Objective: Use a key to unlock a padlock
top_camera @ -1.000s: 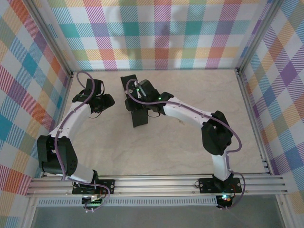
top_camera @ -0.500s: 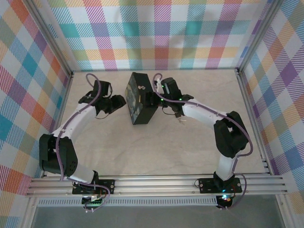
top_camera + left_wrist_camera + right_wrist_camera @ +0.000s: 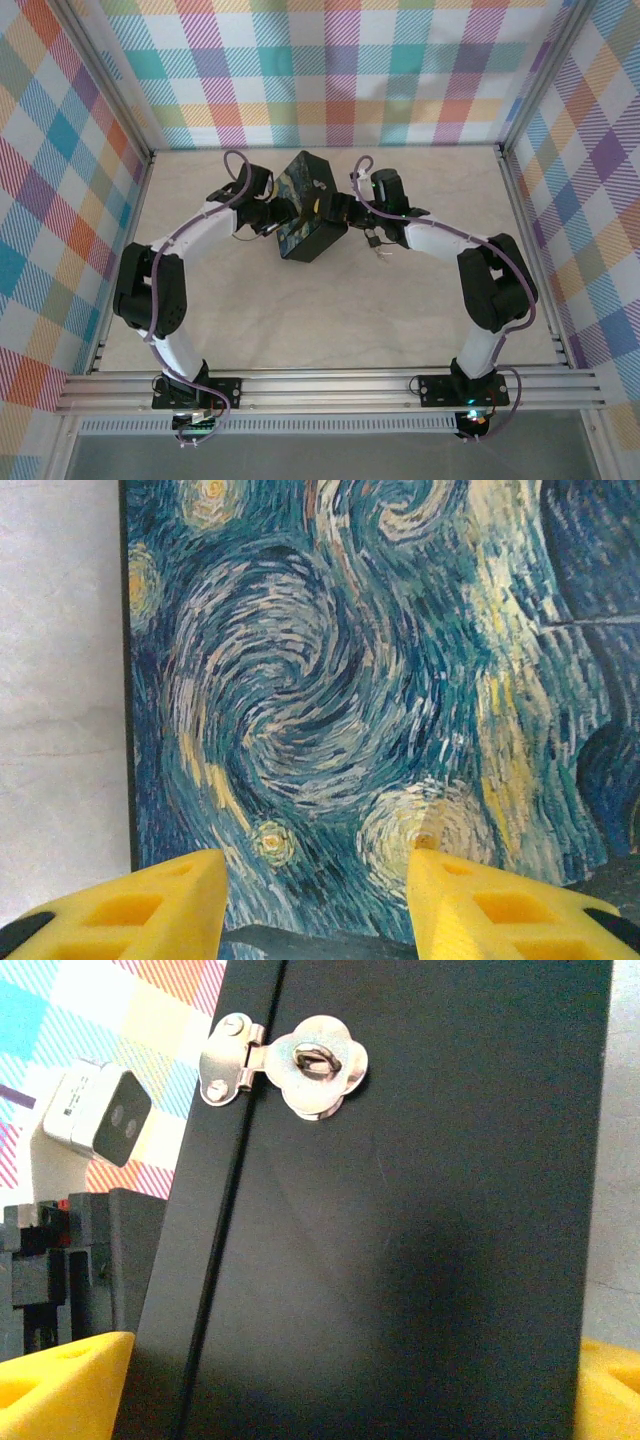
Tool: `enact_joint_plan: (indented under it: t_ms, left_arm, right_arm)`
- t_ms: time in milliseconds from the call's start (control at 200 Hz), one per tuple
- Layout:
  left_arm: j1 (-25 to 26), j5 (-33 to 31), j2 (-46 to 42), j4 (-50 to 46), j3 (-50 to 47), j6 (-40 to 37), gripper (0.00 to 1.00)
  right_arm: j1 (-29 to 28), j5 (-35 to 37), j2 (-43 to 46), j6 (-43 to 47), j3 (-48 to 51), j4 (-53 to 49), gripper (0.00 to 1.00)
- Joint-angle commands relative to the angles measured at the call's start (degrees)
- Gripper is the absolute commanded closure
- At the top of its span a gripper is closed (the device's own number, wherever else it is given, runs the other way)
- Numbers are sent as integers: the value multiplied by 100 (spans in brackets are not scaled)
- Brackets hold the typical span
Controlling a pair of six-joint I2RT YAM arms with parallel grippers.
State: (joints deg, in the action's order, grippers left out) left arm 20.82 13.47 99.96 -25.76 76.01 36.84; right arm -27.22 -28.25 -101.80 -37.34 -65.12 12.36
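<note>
The padlock (image 3: 372, 240) lies on the table (image 3: 300, 300), at four o'clock from the painted box (image 3: 305, 205). The right claw (image 3: 355, 1345) stands wide around the box's black side; I cannot tell if it squeezes. The left claw (image 3: 315, 855) is half open, empty.

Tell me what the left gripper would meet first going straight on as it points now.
Most likely the painted blue-and-yellow swirled face of the large black-sided box, directly ahead of the left gripper; depth is unclear.
</note>
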Motion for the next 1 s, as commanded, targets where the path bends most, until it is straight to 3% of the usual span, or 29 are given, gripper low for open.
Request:
enact_joint_plan:
  t_ms: [0, 275, 505, 705, 995]
  left_arm:
    - [190, -266, 150, -287, 364, -51, 50]
    - [370, -641, 535, -700, 789, -228, 50]
    - [384, -867, 828, -893, 1047, -281, 51]
    - [387, -904, 984, -927, 1100, -295, 51]
    - [388, -1248, 1048, -1216, 1302, -449, 51]
  right_arm:
    - [119, -404, -259, 37, 222, 187, 7]
    - [485, -802, -418, 316, 319, 172, 5]
    - [746, -1457, -628, -419, 657, 1321, 0]
    - [780, -1665, -692, -502, 583, 1447, 0]
    - [782, -1117, -650, 587, 25, -611, 0]
